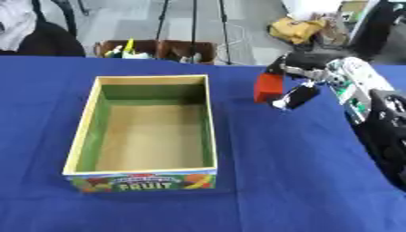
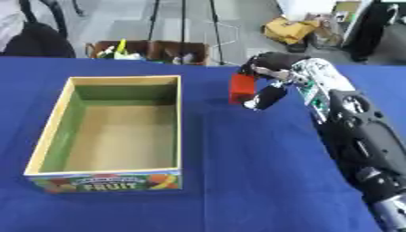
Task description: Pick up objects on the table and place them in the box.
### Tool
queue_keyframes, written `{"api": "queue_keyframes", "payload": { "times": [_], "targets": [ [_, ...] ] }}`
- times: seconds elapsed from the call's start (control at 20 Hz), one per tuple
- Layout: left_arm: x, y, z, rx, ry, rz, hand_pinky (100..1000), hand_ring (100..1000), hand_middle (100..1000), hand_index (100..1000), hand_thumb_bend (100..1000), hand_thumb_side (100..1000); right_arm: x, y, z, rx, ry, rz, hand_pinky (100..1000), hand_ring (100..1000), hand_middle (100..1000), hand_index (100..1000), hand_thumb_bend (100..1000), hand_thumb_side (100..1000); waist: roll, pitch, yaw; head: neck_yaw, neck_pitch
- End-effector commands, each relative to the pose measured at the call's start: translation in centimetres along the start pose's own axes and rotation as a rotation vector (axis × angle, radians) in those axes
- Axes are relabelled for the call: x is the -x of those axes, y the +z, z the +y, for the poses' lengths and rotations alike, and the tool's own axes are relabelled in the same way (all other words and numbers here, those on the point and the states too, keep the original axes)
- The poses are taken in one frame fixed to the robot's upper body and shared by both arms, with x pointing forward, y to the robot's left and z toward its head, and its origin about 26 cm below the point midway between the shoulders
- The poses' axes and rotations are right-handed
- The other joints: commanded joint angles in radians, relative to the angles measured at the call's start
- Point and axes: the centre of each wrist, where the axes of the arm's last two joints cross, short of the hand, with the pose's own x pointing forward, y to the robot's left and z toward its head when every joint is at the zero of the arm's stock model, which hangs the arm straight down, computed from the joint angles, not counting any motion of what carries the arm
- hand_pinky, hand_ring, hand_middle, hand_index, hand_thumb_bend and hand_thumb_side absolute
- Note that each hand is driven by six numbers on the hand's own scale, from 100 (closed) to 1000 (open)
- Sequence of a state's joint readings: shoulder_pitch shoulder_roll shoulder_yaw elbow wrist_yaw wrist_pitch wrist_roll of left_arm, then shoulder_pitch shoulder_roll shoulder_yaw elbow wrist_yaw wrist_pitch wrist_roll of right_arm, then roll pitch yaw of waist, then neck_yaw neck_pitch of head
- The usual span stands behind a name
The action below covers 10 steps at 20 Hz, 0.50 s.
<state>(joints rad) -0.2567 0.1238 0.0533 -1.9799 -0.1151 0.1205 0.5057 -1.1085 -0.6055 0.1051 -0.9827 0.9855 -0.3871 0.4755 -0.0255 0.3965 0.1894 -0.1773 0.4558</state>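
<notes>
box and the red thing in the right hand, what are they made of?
Box: looks like printed cardboard, with matte tan floor, green inner walls, thin pale rim and a colourful fruit label on the front.
Red block, held by the right hand: flat uniform red, squared edges, no visible grain; plastic, foam or painted wood, cannot tell which.
Table cover: matte blue, likely cloth.

From my seat, the right robot hand [image 2: 269, 72] showed black fingers [image 2: 268, 97] with pale tips. Its wrist was silver-white with green marks. Behind it the forearm [image 2: 361, 131] was glossy black, with round joint housings.
</notes>
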Motion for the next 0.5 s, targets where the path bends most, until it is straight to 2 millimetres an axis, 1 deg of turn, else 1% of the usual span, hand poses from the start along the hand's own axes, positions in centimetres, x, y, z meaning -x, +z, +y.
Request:
{"api": "queue_keyframes", "payload": {
  "times": [0.05, 0.1, 0.3, 0.35, 0.4, 0.5],
  "targets": [
    [-0.7, -0.3, 0.2, 0.003, 0.000, -0.027, 216, 471, 468, 441, 100, 814, 0.3, 1.4, -2.8, 0.071, 0.021, 0.004, 526, 680, 317, 309, 100, 468, 0.004, -0.032, -0.004, 0.003, 0.002],
    [-0.7, -0.3, 0.2, 0.003, 0.000, -0.026, 216, 471, 468, 441, 100, 812, 0.1, 1.6, -3.3, 0.084, 0.021, -0.003, 523, 677, 315, 299, 100, 416, 0.005, -0.034, -0.006, 0.003, 0.003],
    [-0.6, -0.2, 0.3, 0.004, -0.003, -0.025, 217, 471, 468, 441, 100, 813, -1.3, 2.4, -5.3, 0.133, 0.041, -0.030, 514, 665, 311, 278, 100, 404, 0.005, -0.043, -0.013, 0.006, 0.007],
    [-0.6, -0.2, 0.3, 0.005, -0.003, -0.024, 217, 471, 468, 441, 100, 816, -1.7, 2.5, -5.8, 0.146, 0.045, -0.037, 510, 659, 310, 260, 100, 447, 0.005, -0.045, -0.014, 0.007, 0.008],
    [-0.6, -0.2, 0.3, 0.005, -0.003, -0.024, 217, 470, 468, 441, 100, 813, -2.1, 2.7, -6.2, 0.158, 0.048, -0.045, 510, 656, 310, 258, 100, 404, 0.005, -0.047, -0.015, 0.007, 0.010],
    [-0.6, -0.2, 0.3, 0.005, -0.005, -0.023, 217, 470, 468, 442, 100, 813, -3.0, 2.9, -7.0, 0.182, 0.054, -0.064, 508, 651, 310, 253, 100, 409, 0.005, -0.052, -0.016, 0.007, 0.011]
  ]
}}
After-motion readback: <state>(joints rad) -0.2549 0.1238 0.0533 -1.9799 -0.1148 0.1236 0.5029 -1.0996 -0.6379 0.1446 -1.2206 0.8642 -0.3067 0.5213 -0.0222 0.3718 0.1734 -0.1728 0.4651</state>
